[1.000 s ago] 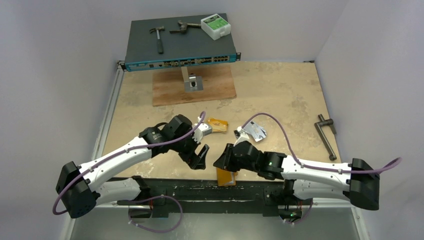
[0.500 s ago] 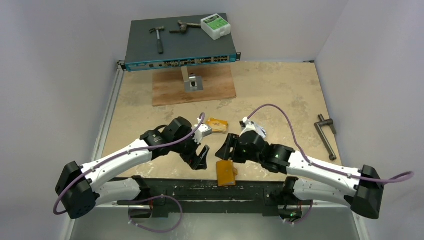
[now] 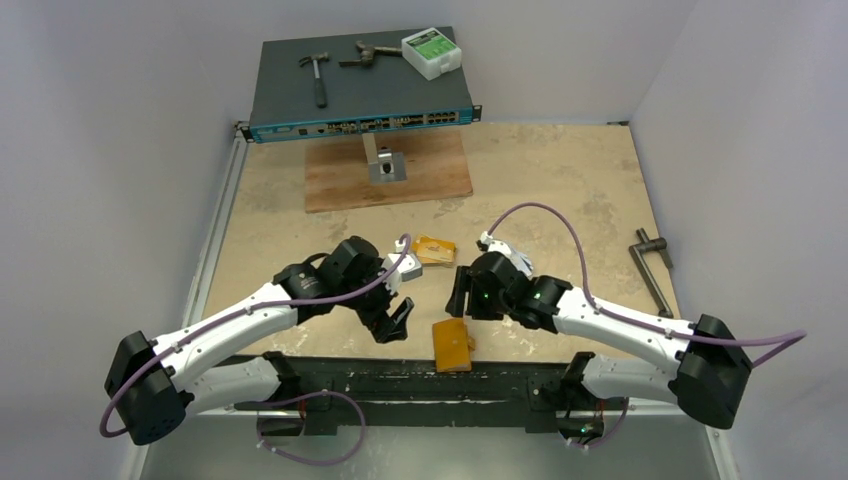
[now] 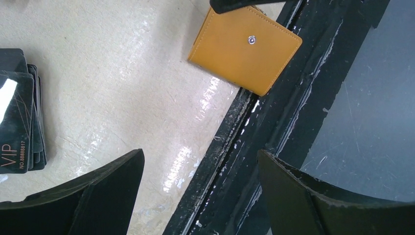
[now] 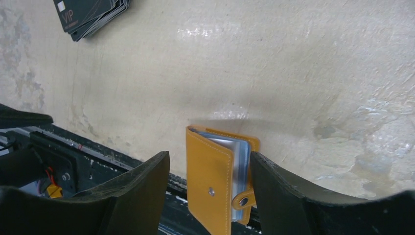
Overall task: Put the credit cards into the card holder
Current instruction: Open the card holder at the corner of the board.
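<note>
The orange card holder point(image 3: 452, 345) lies unsnapped at the table's front edge, one end over the black rail; clear sleeves show in the right wrist view point(image 5: 210, 181), and it also shows in the left wrist view point(image 4: 244, 49). My right gripper point(image 3: 462, 292) is open and empty, hovering just behind the holder point(image 5: 209, 155). My left gripper point(image 3: 396, 320) is open and empty over the front edge, left of the holder point(image 4: 199, 154). A pile of black cards point(image 4: 17, 112) lies by the left gripper point(image 5: 93, 14). Orange-gold cards point(image 3: 436, 250) lie between the arms. Silvery cards point(image 3: 520, 262) peek out behind the right wrist.
A network switch point(image 3: 360, 100) stands at the back with a hammer point(image 3: 316, 75) and a green-white box point(image 3: 432, 52) on it. A wooden board point(image 3: 340, 180) with a metal bracket lies before it. A metal crank point(image 3: 652, 272) lies at the right.
My right gripper has drawn back from over the card holder towards the middle of the table. The holder stays at the front edge. The left gripper has shifted slightly.
</note>
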Action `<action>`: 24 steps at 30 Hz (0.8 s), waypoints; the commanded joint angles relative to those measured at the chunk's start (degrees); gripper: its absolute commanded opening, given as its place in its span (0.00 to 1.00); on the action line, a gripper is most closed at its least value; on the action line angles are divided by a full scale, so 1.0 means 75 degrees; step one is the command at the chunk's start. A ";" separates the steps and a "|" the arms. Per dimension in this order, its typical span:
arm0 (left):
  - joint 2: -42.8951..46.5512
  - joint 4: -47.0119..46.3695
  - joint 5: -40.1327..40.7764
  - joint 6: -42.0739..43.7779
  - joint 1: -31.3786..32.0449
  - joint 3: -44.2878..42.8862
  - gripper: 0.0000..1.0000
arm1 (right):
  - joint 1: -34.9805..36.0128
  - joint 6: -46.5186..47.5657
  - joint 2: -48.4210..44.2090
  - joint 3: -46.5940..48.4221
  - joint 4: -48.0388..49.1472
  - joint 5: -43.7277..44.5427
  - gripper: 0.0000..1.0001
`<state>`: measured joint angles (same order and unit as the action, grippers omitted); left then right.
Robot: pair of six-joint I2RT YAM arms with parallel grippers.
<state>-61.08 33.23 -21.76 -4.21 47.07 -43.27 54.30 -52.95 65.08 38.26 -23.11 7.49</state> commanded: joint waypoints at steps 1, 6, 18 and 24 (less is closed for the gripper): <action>0.0187 -0.0132 -0.0155 0.0231 0.0041 -0.0127 0.85 | -0.0297 0.0491 -0.0117 -0.0176 0.0261 -0.0328 0.61; 0.0274 -0.0151 -0.0210 0.0242 0.0047 -0.0079 0.85 | -0.0434 0.0516 0.0086 -0.0631 0.1070 -0.0938 0.60; 0.0374 0.0020 -0.0007 0.0498 0.0041 -0.0136 0.85 | -0.0593 0.0427 0.0668 -0.0947 0.2308 -0.2093 0.24; 0.0273 0.0133 0.0200 0.0637 0.0047 -0.0365 0.85 | -0.0754 0.0289 0.0916 -0.0747 0.2223 -0.2397 0.00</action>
<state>-59.27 34.00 -21.56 -1.74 47.07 -43.27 49.60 -50.19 70.81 31.11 -7.64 -7.73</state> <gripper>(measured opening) 0.850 0.015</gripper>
